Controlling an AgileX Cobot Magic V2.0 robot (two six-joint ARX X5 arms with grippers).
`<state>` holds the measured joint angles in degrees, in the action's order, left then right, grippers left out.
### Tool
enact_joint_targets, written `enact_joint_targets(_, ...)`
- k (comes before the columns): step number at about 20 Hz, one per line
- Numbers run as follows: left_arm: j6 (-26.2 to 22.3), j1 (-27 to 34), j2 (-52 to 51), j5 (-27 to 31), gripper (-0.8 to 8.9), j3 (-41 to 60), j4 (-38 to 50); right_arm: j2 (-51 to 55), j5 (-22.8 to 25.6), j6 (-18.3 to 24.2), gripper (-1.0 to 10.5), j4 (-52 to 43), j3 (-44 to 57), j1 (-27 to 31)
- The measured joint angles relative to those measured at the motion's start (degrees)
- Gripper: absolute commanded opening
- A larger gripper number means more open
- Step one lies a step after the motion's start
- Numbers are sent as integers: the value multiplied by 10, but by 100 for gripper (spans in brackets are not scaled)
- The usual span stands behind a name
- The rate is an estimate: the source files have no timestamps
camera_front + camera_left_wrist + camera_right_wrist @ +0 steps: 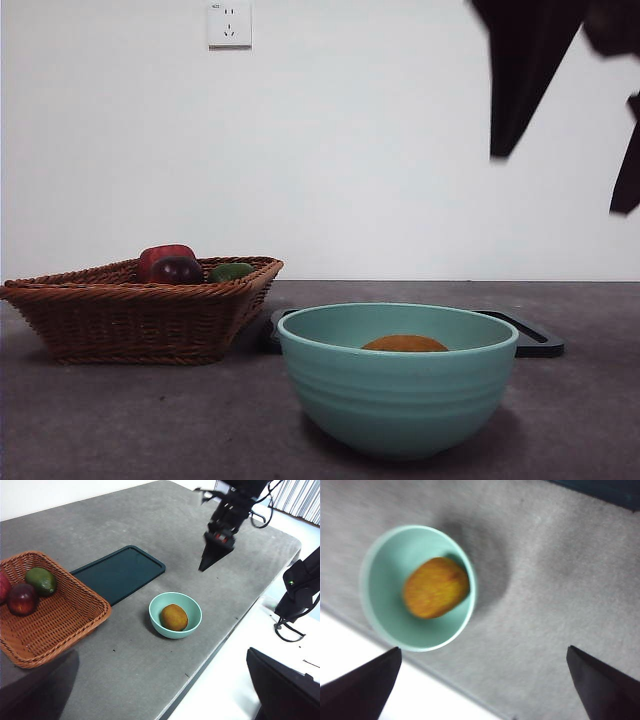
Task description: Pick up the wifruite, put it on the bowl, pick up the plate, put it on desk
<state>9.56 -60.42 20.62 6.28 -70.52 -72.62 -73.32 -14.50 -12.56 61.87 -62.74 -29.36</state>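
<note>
The wifruite (404, 344) is a brownish-orange oval fruit lying inside the mint-teal bowl (398, 395) on the desk (120, 420). It also shows in the left wrist view (174, 617) and the right wrist view (436, 587). The plate (120, 572) is a flat dark green tray lying on the desk behind the bowl (159, 625). My right gripper (560, 185) hangs open and empty above and to the right of the bowl (380, 580); it also shows in the left wrist view (216, 550). My left gripper (160, 700) is open, empty, high and away from the things.
A brown wicker basket (130, 310) stands left of the bowl with a red fruit (160, 257), a dark purple fruit (177, 270) and a green fruit (232, 271). The desk's front edge (215, 655) runs close to the bowl.
</note>
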Motion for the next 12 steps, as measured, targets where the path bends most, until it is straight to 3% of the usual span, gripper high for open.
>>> enact_joint_targets(12,0,0,0,0,530,0,0,-171,46,-19,588,-67,0,-45)
